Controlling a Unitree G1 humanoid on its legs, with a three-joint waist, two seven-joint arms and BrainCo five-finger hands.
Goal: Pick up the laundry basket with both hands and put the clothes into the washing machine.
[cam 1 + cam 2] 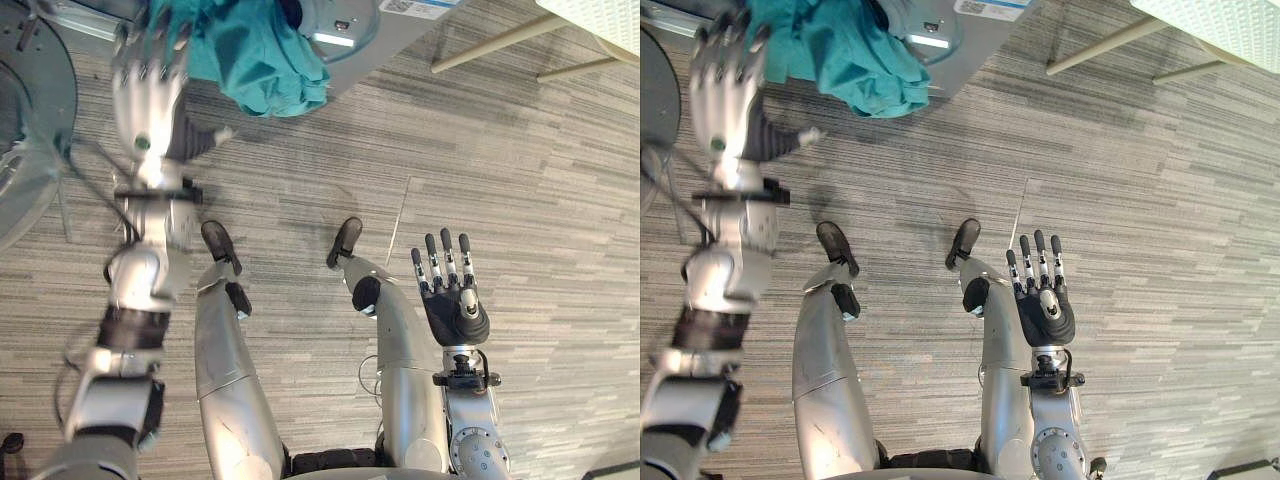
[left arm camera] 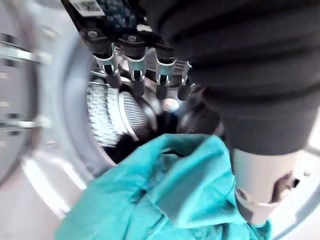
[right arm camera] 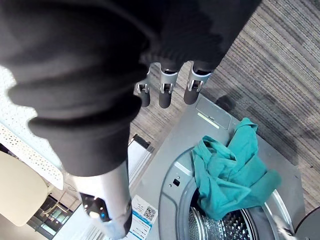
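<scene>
- The left hand's fingers [image 2: 135, 75] are straight and a little spread. Their dark tips point into the drum [image 2: 107, 117], the thumb is out to the side, and they grip nothing.
- That left hand [image 1: 148, 95] sits at 11 o'clock in the head view. The teal garment [image 1: 265, 55] is just beside it, toward its 1 o'clock; I can't tell whether hand and cloth touch.
- The garment hangs half out of the washing machine [image 3: 172, 137], draped over the rim of the door opening. Part of it is inside and the rest spills down the grey front.
- The right hand [image 1: 455, 305], at 4 o'clock, is flat with straight, empty fingers. It hovers above the striped carpet [image 1: 530, 200], well apart from the machine.
- To my eye this is the loading step, close to done, but the cloth is not fully in.
- The next move calls for the left hand to get onto the hanging cloth and push or lift it over the rim into the drum, so it doesn't slide to the floor.
</scene>
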